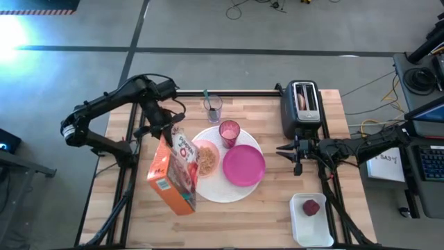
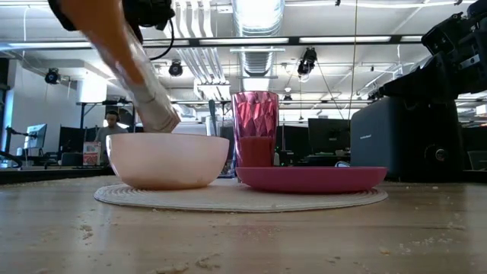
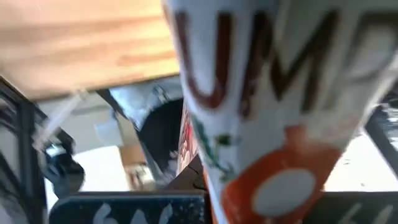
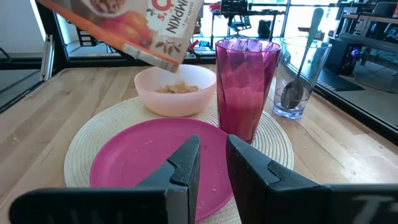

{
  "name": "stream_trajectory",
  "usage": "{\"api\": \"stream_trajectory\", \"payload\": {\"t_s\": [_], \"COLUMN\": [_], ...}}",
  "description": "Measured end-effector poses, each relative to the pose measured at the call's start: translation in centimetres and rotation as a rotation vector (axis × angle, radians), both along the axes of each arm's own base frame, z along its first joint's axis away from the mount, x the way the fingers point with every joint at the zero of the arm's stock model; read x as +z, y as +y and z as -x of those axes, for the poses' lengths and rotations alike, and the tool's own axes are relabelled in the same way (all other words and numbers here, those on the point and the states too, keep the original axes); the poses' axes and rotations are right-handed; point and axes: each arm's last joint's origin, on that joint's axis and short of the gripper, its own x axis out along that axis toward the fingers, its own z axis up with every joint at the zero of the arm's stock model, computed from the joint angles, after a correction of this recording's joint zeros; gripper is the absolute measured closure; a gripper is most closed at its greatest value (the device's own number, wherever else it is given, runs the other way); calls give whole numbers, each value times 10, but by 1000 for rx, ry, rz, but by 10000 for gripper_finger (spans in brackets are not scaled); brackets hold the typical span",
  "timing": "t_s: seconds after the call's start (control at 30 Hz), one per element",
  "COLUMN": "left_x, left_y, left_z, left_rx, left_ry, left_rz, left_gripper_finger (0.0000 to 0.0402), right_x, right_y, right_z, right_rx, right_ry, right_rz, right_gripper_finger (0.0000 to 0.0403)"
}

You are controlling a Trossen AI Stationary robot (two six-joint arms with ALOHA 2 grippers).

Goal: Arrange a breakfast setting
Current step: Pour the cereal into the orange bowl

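Observation:
A colourful cereal box [image 1: 175, 173] hangs tilted over the table, its low open end [image 4: 166, 61] above the peach bowl [image 1: 206, 158], which holds some cereal [image 4: 177, 89]. My left gripper [image 1: 165, 132] is shut on the box. Bowl, magenta plate [image 1: 243, 165] and pink cup [image 1: 229, 132] stand on the round white placemat [image 1: 223, 193]. The teal-handled spoon [image 4: 298, 81] stands in a clear glass [image 1: 212, 107]. A bagel [image 1: 303, 99] sticks out of the toaster. A red fruit [image 1: 311, 207] lies in a white tray. My right gripper [image 4: 213, 167] waits by the plate's right side, open a little. My left gripper holds the cereal box at its far left part [image 1: 171, 141], coming from the table's far left and slanting down. The fingers are shut on a thin edge of the box, a pinch hold. The box is lifted clear and tipped, its raised end [image 1: 177, 201] toward the table's near edge.
The black toaster [image 1: 304, 111] stands at the far right. The white tray [image 1: 311, 221] sits at the near right corner. Crumbs lie scattered on the wooden tabletop [image 2: 251, 243] near the front edge.

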Motion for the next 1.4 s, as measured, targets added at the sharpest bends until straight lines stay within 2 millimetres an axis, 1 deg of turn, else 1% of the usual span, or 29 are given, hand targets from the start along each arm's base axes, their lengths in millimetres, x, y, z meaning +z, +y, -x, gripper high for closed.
{"api": "stream_trajectory", "payload": {"t_s": [0.23,0.5,0.73,0.83,1.13,1.27,1.4], "left_x": [3,9,13,19,44,50,53], "left_y": [-13,-37,-59,-69,-88,-89,-87], "left_z": [4,9,13,16,37,46,56], "left_rx": [-132,-309,-461,-503,-554,-540,-525], "left_ry": [-32,-75,-119,-150,-210,-207,-199], "left_rz": [-199,-389,-511,-576,-857,-984,-1042], "left_gripper_finger": [402,402,402,402,402,402,402], "right_x": [0,0,0,0,0,0,0], "right_y": [0,0,0,0,0,0,0], "right_z": [0,0,0,0,0,0,0], "right_rx": [0,0,0,0,0,0,0], "right_ry": [0,1,0,0,0,0,0], "right_rz": [0,0,0,0,0,0,0], "right_gripper_finger": [335,335,335,335,335,335,335]}}
